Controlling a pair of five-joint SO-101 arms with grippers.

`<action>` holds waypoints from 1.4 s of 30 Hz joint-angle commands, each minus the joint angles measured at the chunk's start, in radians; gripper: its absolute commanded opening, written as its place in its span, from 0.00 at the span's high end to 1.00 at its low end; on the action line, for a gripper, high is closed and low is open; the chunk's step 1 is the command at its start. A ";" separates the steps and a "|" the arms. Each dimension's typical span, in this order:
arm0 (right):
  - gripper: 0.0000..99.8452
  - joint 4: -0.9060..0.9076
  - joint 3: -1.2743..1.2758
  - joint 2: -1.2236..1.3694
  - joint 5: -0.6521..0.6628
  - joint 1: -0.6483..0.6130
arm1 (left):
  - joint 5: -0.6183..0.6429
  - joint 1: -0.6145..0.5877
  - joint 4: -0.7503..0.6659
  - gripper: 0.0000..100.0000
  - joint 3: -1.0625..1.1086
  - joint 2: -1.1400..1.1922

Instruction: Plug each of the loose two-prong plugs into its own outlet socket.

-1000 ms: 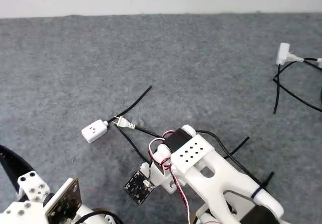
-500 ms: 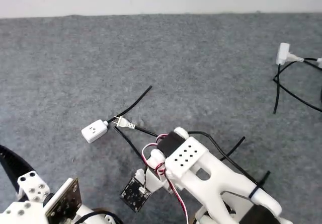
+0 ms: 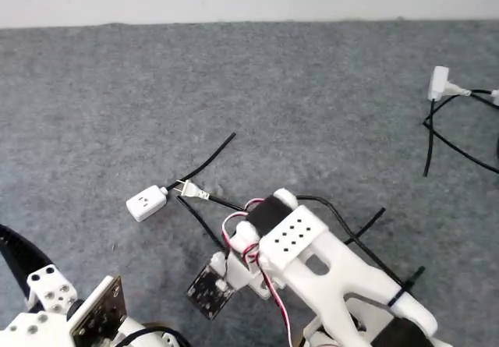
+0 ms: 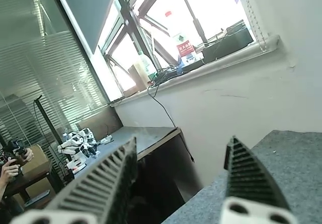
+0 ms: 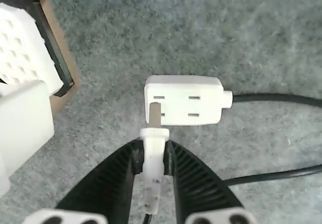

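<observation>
Right gripper is clamped on the plug, jaws pinching its white body from both sides, one prong showing and aimed at the socket. From the right wrist camera the prong lies across the socket's face, at the slots on the end away from its cord. Whether it touches or hangs short, can't tell. The socket lies flat on the grey mat with nothing pinning it. That's the danger: push in and the loose socket likely skids away instead of taking the prongs. If the blades are a shade off the slots, they'd jam on the plastic and twist the plug in that narrow pinch. Left gripper is spread wide, empty, aimed at a window, so no bracing from it
</observation>
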 commanded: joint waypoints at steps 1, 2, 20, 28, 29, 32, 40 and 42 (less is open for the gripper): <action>0.99 0.004 -0.049 -0.008 0.080 0.074 | 0.014 0.003 -0.028 0.72 0.002 -0.012; 0.99 0.004 -0.049 -0.008 0.087 0.082 | 0.014 0.003 -0.028 0.72 0.004 -0.012; 0.99 -0.153 0.121 -0.008 0.087 0.041 | 0.060 0.003 -0.026 0.72 -0.001 -0.012; 0.99 -0.128 0.121 -0.008 -0.031 -0.067 | 0.061 0.003 -0.026 0.72 0.001 -0.012; 0.99 -0.122 0.121 -0.008 -0.031 -0.076 | 0.061 0.003 -0.026 0.72 0.001 -0.012; 0.99 -0.124 0.121 -0.008 -0.031 -0.088 | 0.061 0.003 -0.026 0.72 0.002 -0.012; 0.99 -0.122 0.123 -0.008 -0.097 -0.145 | 0.061 0.003 -0.025 0.72 0.004 -0.012; 0.99 -0.122 0.123 -0.008 -0.101 -0.147 | 0.061 0.003 -0.017 0.72 0.004 -0.012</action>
